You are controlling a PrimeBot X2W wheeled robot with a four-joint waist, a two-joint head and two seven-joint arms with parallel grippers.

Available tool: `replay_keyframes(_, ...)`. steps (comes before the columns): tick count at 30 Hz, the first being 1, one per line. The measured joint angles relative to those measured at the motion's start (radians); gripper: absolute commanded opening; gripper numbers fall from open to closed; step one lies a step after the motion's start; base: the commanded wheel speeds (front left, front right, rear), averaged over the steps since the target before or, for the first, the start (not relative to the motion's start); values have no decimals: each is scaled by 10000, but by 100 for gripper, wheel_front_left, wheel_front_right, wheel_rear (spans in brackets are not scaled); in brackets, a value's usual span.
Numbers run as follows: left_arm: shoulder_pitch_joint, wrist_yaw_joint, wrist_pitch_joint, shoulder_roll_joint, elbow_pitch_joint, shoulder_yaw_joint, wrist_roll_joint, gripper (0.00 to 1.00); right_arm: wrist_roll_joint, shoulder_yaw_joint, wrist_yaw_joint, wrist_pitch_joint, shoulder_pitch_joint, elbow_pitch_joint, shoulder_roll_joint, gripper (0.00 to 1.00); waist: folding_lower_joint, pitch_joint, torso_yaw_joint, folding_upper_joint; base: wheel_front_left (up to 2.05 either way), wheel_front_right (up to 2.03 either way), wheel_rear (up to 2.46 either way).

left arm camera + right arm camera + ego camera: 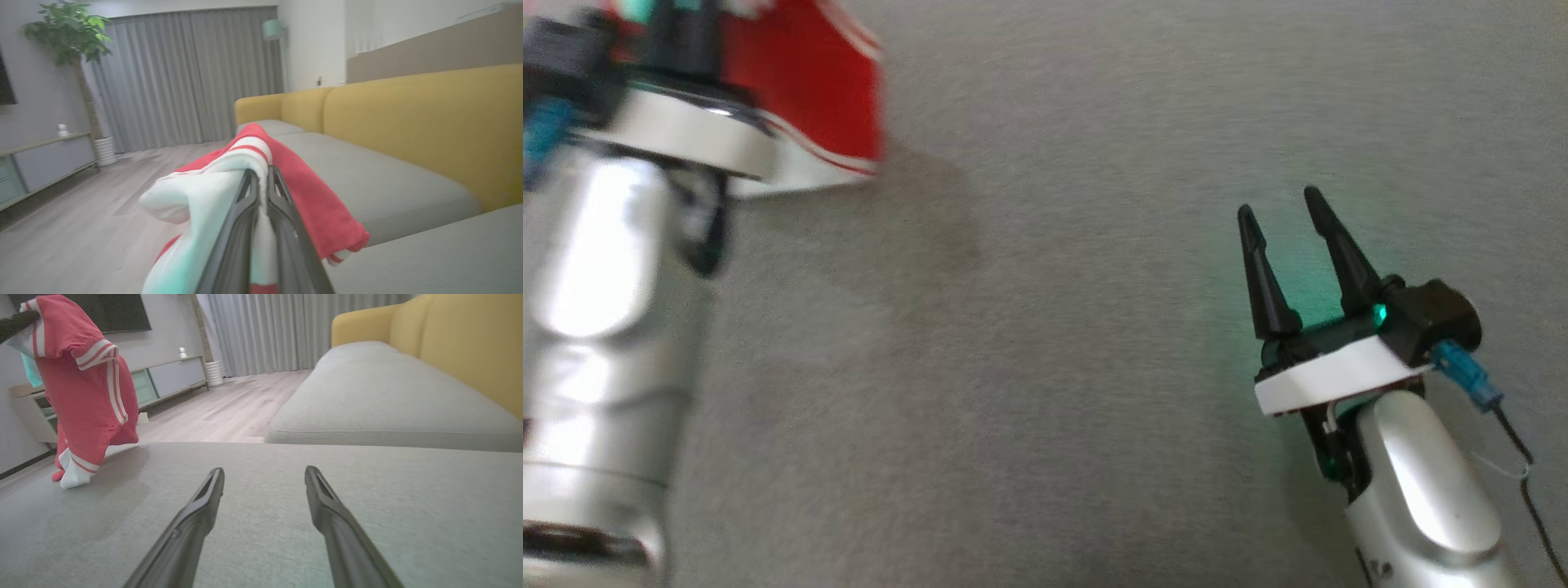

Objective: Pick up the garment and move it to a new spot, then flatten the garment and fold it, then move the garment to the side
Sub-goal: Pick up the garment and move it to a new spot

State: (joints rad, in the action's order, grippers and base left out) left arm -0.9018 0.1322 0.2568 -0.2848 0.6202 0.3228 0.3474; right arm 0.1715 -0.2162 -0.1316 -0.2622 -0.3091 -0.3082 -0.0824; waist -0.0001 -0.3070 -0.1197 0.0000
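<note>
Garment, red with white stripes, is hanging from our left gripper, whose jaws are pressing almost together on a white fold of it. We are seeing its lower end seeming to touch the grey cushion near the cushion's far edge, on the left. Our right gripper is hovering over the cushion's right part, jaws spread wide and gripping nothing, well apart from the garment.
</note>
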Motion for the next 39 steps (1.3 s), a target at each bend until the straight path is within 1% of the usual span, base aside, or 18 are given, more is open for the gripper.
replay_keyframes(3,387,0,0,483,-679,848,326,0,48,13,0,0,198,-42,73,100,0,226,555,0,0,0,0)
replay_keyframes(7,762,0,0,1223,-1135,1854,721,0,98,25,0,0,234,-73,123,100,0,408,1333,0,0,0,0)
replay_keyframes(11,978,0,0,1985,-1089,2364,1179,0,157,69,0,2,356,-140,144,100,1,520,2029,0,0,0,0)
replay_keyframes(12,1058,0,0,2084,-1005,2472,1200,0,184,75,0,2,371,-188,153,100,1,539,2169,0,0,0,0)
replay_keyframes(13,1170,0,0,2127,-928,2589,1189,3,226,73,0,2,370,-213,163,100,1,556,2293,0,0,0,0)
replay_keyframes(14,1328,0,0,2178,-805,2608,1191,41,284,65,0,2,370,-215,167,100,1,570,2401,0,0,0,0)
replay_keyframes(15,1511,0,0,2224,-644,2608,1189,100,353,63,0,2,369,-215,169,100,1,582,2482,0,0,0,0)
replay_keyframes(20,2412,-267,0,2276,81,2466,880,100,487,54,0,29,369,-244,173,100,1,658,2539,0,0,0,0)
replay_keyframes(24,3450,-625,-2,2159,219,1509,700,100,589,67,0,29,366,-328,201,100,1,819,2411,0,0,0,0)
replay_keyframes(29,5056,-1070,-2,1881,-688,-52,140,100,677,217,0,31,381,-430,222,100,1,1162,2227,0,0,0,0)
replay_keyframes(31,5826,-1149,-2,1772,-1122,-516,-226,100,677,334,0,31,452,-466,222,100,1,1322,2133,1,0,0,0)
replay_keyframes(36,7664,-1220,-2,1837,-2082,-1590,-938,100,679,512,0,31,1034,-623,236,100,0,1789,1899,0,0,0,0)
replay_keyframes(39,8436,-1009,-2,2021,-2500,-1925,-1275,100,681,646,0,31,1335,-817,240,100,-1,2041,1744,0,0,0,0)
